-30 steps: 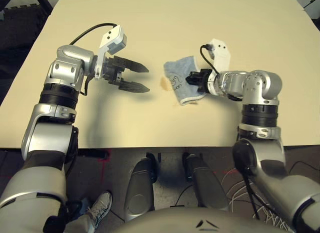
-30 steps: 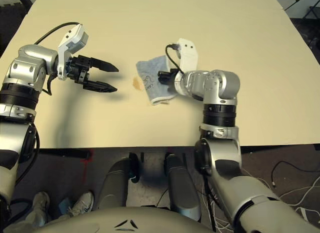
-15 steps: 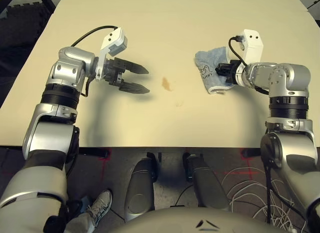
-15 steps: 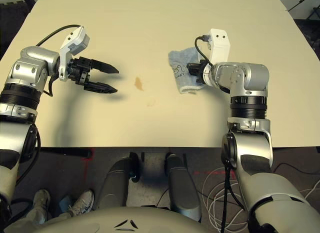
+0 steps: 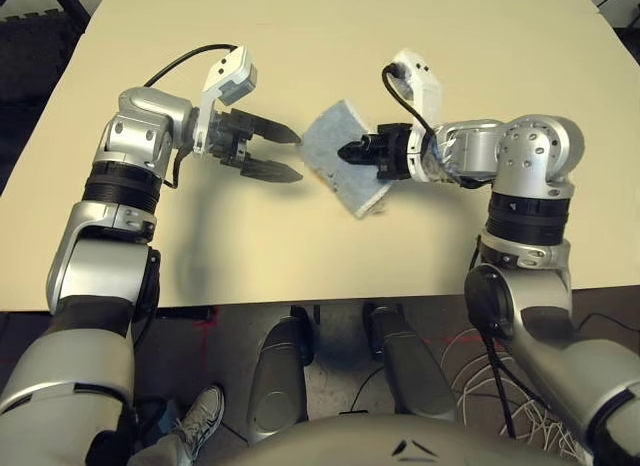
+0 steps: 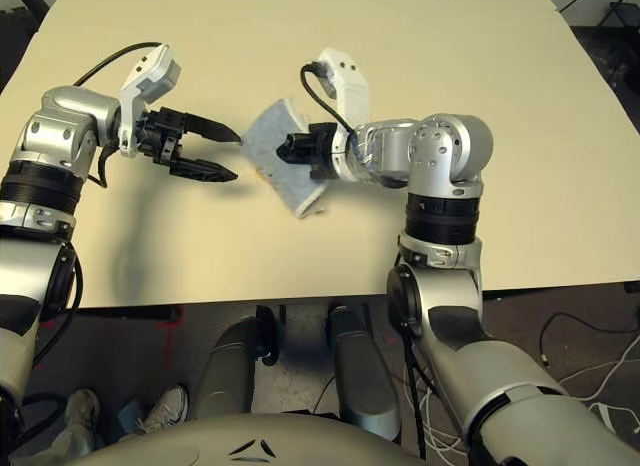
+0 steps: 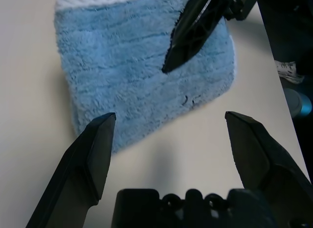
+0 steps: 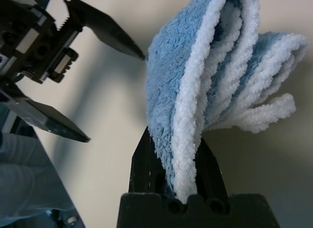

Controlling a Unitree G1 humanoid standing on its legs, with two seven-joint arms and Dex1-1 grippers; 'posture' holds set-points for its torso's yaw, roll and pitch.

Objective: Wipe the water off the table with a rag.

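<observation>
Rag held up in the right gripper, mid-wipe

Rag (image 5: pixel 338 159) is the thing to watch. It is pinched in the right gripper (image 5: pixel 352 151), whose two black fingers are squeezed tight on one edge of the folded cloth. The cloth sits in the middle of the table (image 5: pixel 420 46), tilted up on its side, with its low corner near or on the tabletop; I cannot tell if it touches. It is just beside the tips of the left gripper (image 5: pixel 285 154), which has its fingers spread apart and holds nothing.

The step looks like wiping. Brown water spots show on the table at the edge of the cloth, so they may be partly under it; I cannot tell. Next, I think the cloth needs to be pressed flat and rubbed over the wet place, then lifted to check.

The rag is soft, fluffy, light blue terry cloth with a white edge, folded into a few thick layers. The table is smooth, flat and pale cream. The grippers are hard, black and pointy.
</observation>
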